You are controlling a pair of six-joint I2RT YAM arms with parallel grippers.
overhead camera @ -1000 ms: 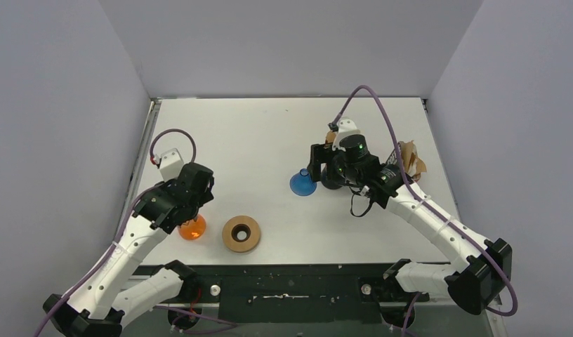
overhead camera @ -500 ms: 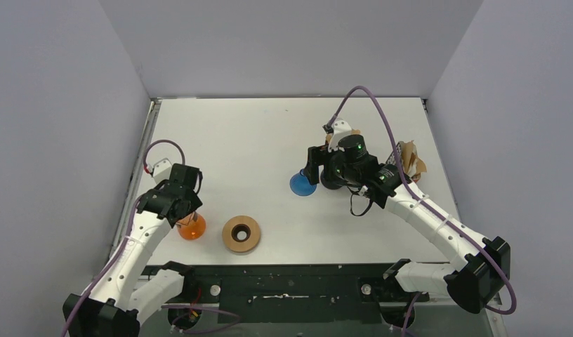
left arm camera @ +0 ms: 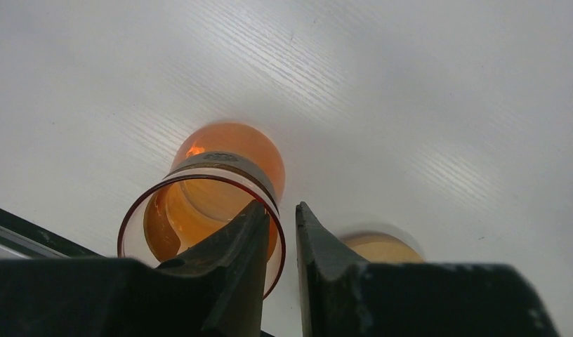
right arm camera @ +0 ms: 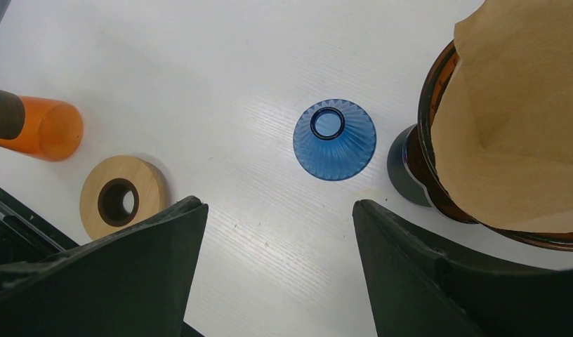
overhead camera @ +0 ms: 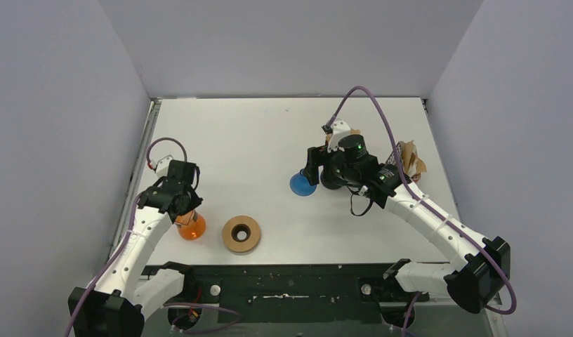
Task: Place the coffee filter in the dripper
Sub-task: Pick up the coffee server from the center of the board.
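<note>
The blue ribbed dripper (overhead camera: 302, 183) stands upside down on the white table, narrow end up (right arm camera: 334, 139). Brown paper coffee filters (right arm camera: 522, 119) sit in a dark amber holder (right arm camera: 425, 105) right of it, and show behind the right arm (overhead camera: 410, 159) in the top view. My right gripper (right arm camera: 277, 204) hangs open above the table just near of the dripper, holding nothing. My left gripper (left arm camera: 280, 205) straddles the rim of an orange glass carafe (left arm camera: 199, 210): one finger inside, one outside, with a thin gap still showing.
A wooden ring (overhead camera: 241, 233) lies near the front edge, right of the orange carafe (overhead camera: 192, 226). The table's dark front rail (overhead camera: 284, 284) runs along the bottom. Grey walls close in both sides and the back.
My left gripper has moved down onto the carafe's rim while its jaws narrowed. The right gripper shifted slightly left toward the dripper and narrowed a little.
</note>
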